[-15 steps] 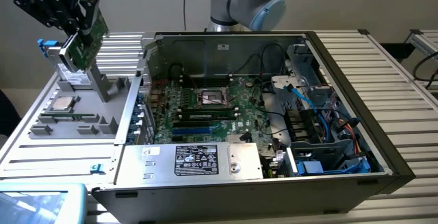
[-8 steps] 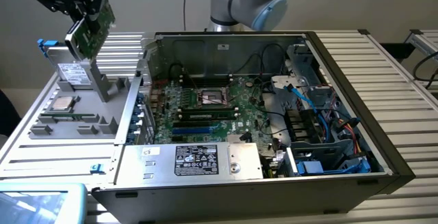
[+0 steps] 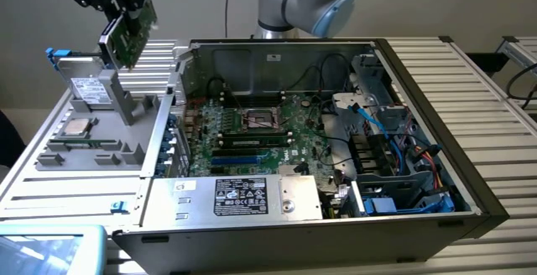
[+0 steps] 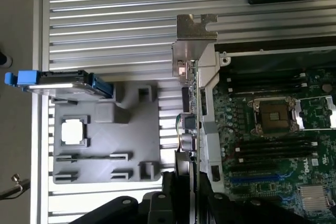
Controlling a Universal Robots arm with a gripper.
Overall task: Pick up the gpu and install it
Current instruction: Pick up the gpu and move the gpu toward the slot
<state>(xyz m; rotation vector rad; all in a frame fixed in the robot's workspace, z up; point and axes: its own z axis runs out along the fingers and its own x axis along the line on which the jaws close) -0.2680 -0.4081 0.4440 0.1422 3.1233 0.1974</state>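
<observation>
Tool (image 3: 124, 12) grips the gpu (image 3: 134, 36) aloft, its upper part cut off.

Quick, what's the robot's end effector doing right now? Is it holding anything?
End effector: closed on the flat green circuit card with a silver metal bracket, holding it in the air.

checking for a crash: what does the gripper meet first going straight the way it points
Probably the slatted table between the grey holder and the computer case, the held gpu touching first; depth unclear.
</observation>
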